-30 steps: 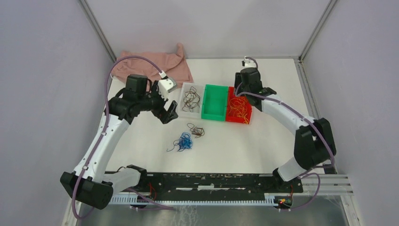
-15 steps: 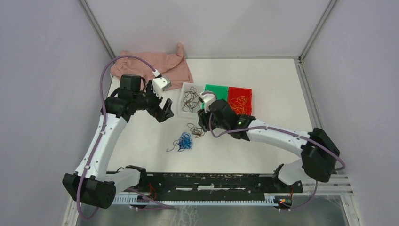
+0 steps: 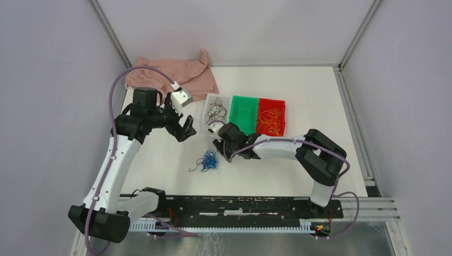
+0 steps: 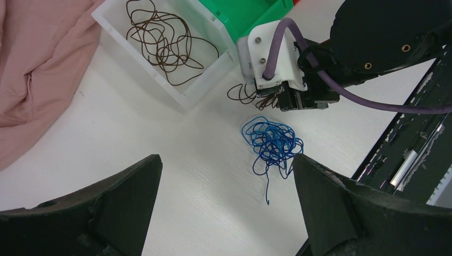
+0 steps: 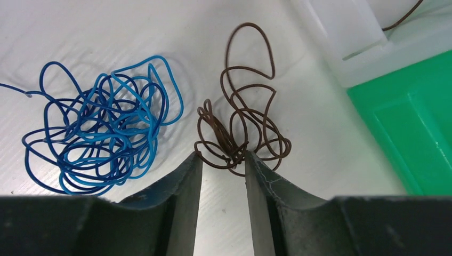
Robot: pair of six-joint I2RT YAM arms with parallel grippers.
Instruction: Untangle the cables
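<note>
**Bench stock, largest to smallest**

1. Bench (image 3: 298,96): white, and it carries all you see listed here.
2. Pink cloth (image 3: 176,72): crumpled at the far left corner.
3. Left pincer (image 3: 186,127): jaws spread wide with nothing between them. It hangs above the bench, left of the white bin (image 4: 210,80).
4. Right pincer (image 5: 222,160): low at the bench, just in front of the white bin. Its jaws are narrow and stand either side of the near loops of the loose brown bunch (image 5: 242,122). You cannot tell whether they pinch the strands.
5. 3 bins in 1 row, side by side: white bin on the left, green bin (image 3: 244,114) in the middle, red bin (image 3: 272,102) on the right.
6. Blue bunch (image 5: 101,138): tangled on the bare bench, just left of the loose brown bunch and apart from it.
7. Yellow-orange bunch (image 3: 272,121): inside the red bin.
8. Brown strands (image 4: 162,45): open loops inside the white bin.
9. Loose brown bunch: lies on the bench between the blue bunch and the white bin.
</note>
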